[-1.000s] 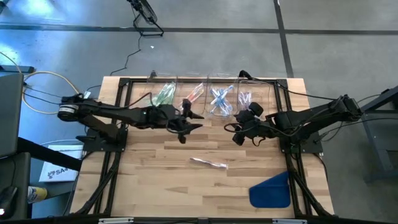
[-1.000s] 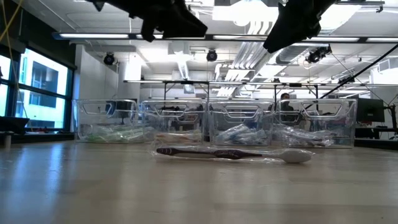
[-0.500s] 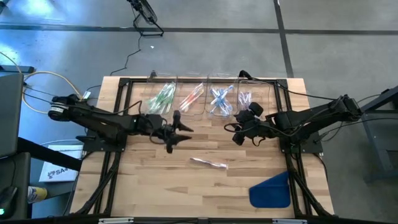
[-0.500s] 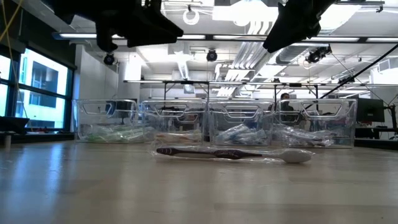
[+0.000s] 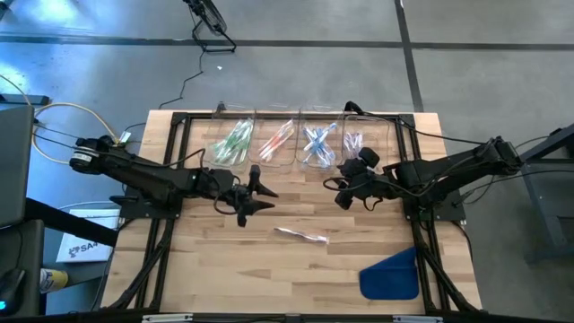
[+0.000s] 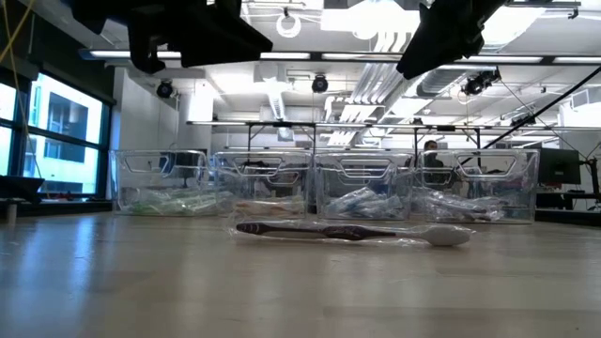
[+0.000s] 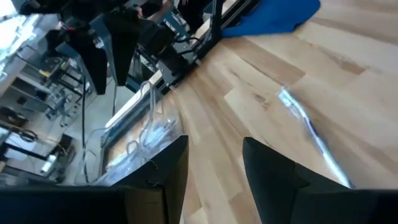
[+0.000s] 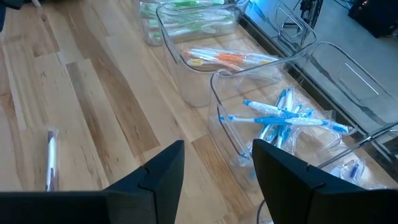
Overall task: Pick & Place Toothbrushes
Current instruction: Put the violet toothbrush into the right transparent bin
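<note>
One toothbrush in a clear wrapper (image 5: 301, 235) lies flat on the wooden table, alone, near its middle (image 6: 347, 232). More toothbrushes lie in four clear bins along the far edge: green (image 5: 235, 139), orange (image 5: 280, 139), blue (image 5: 317, 144) and purple (image 5: 354, 144). My left gripper (image 5: 258, 193) hovers open above the table, just to the near side of the green and orange bins; the wrapped toothbrush (image 7: 311, 134) is ahead of it. My right gripper (image 5: 334, 192) hangs open in front of the blue bin (image 8: 280, 118). Neither has anything between its fingers.
A blue flat cloth-like piece (image 5: 392, 275) lies at the near right corner. Black frame rails (image 5: 170, 215) run along both sides of the table. Bare wood lies between the bins and the near edge.
My left gripper has drawn back from the bins toward the table's left and near edges, sinking a little and levelling out, still open. My right gripper and the wrapped toothbrush have kept still.
</note>
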`<state>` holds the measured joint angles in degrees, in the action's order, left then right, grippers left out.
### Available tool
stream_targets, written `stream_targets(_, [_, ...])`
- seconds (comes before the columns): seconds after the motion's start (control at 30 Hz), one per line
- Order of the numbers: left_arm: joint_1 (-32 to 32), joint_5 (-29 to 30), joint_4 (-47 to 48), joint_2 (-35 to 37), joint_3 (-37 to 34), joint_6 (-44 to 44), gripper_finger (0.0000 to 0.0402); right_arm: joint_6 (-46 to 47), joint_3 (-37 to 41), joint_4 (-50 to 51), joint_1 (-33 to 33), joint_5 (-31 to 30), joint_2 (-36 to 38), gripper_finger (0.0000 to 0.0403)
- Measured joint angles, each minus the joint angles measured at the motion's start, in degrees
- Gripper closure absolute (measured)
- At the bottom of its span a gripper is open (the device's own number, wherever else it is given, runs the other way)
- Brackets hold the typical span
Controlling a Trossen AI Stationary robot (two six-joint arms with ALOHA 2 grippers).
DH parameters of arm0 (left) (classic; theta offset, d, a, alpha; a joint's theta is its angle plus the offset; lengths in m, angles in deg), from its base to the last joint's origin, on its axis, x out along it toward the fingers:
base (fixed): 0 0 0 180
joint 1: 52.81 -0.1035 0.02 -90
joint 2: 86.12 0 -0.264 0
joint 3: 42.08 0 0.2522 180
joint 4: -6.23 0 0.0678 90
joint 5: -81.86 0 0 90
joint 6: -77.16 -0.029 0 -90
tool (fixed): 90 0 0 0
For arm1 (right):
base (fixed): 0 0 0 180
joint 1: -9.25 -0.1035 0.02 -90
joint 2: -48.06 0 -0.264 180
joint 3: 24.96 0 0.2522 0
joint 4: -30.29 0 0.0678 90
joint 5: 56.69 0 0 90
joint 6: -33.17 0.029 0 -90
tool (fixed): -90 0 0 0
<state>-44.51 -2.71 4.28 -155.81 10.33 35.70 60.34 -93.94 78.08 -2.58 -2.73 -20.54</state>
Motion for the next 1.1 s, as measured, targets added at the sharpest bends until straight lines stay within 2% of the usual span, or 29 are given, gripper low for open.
stream_targets(0.3, [0.0,-0.1,0.0,0.0,0.0,2.7,0.0254,0.0,0.0,0.0,0.0,0.1,0.0,0.0220])
stream_targets(0.43, [0.0,-3.3,1.9,0.0,0.0,2.7,0.0254,0.1,0.0,0.0,0.0,0.8,0.0,0.0220])
stream_targets(0.7, [0.0,-5.1,9.2,-0.9,0.0,2.9,0.0254,-0.4,0.0,-0.7,0.0,7.9,0.0,0.0220])
stream_targets(1.1, [0.6,-7.1,5.5,-6.2,0.1,6.9,0.0254,-2.3,0.0,-3.9,0.0,9.2,0.0,0.0220])
